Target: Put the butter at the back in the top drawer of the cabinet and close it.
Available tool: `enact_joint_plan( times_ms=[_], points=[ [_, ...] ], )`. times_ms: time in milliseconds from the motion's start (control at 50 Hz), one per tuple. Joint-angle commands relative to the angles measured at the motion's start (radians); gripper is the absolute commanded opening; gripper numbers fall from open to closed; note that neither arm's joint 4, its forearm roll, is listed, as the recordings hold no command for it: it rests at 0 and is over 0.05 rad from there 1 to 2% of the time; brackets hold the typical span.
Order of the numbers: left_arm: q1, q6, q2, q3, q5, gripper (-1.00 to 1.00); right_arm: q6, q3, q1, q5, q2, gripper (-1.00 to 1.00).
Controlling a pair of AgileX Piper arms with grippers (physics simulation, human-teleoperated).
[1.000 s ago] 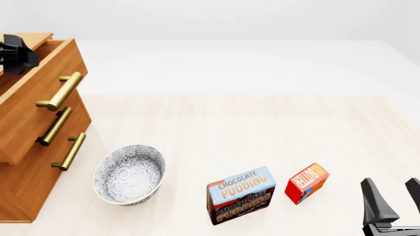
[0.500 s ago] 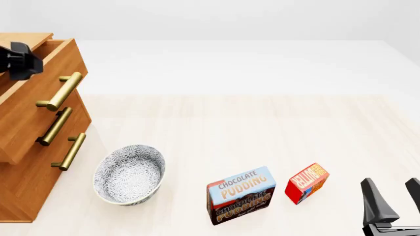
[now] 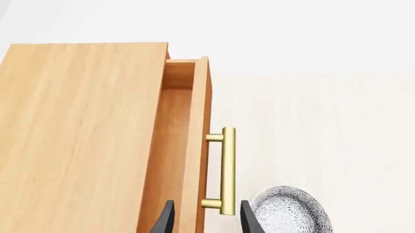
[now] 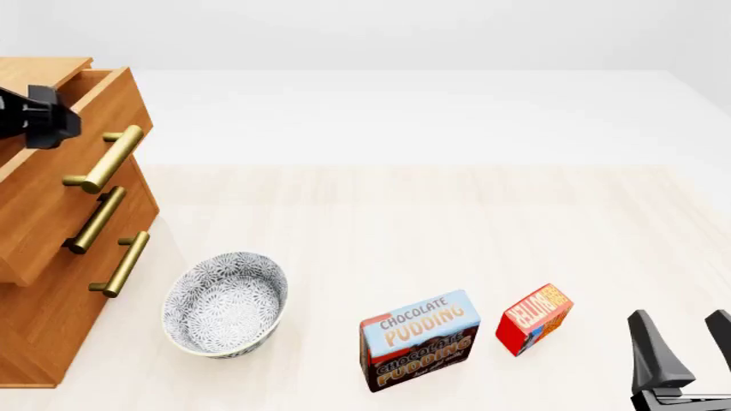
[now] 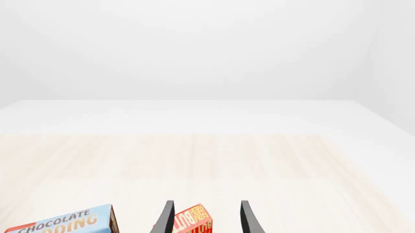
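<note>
The butter [image 4: 533, 318], a small red-orange box, stands on the table near the front right, beside the larger pudding box [image 4: 419, 340]. My right gripper [image 4: 686, 347] is open just right of the butter and a little nearer than it. In the right wrist view the butter [image 5: 193, 224] shows ahead between the open fingers [image 5: 166, 219]. The cabinet [image 4: 51, 282] stands at the left, its top drawer [image 4: 71, 163] pulled out a little. My left gripper [image 4: 50, 122] hovers over the drawer front, open. In the left wrist view its fingers [image 3: 248, 221] straddle the drawer front and brass handle [image 3: 227, 170].
A patterned bowl [image 4: 225, 302] sits in front of the cabinet, left of the pudding box [image 5: 65, 224]. Two lower drawers [image 4: 109, 257] are shut. The bowl [image 3: 290, 213] also shows beside the handle in the left wrist view.
My left gripper has shifted slightly right and down, toward the top drawer's front edge. The drawer, the boxes and the right arm have not moved.
</note>
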Motion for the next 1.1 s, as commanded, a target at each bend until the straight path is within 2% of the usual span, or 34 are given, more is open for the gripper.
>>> enact_joint_plan(
  times_ms=[20, 1100],
  points=[
    [0.002, 0.0, 0.006, 0.015, -0.011, 1.0, 0.0, 0.0, 0.0, 0.0, 0.0, 1.0],
    [0.015, -0.002, 0.028, 0.104, -0.073, 1.0, 0.0, 0.0, 0.0, 0.0, 0.0, 1.0]
  ],
)
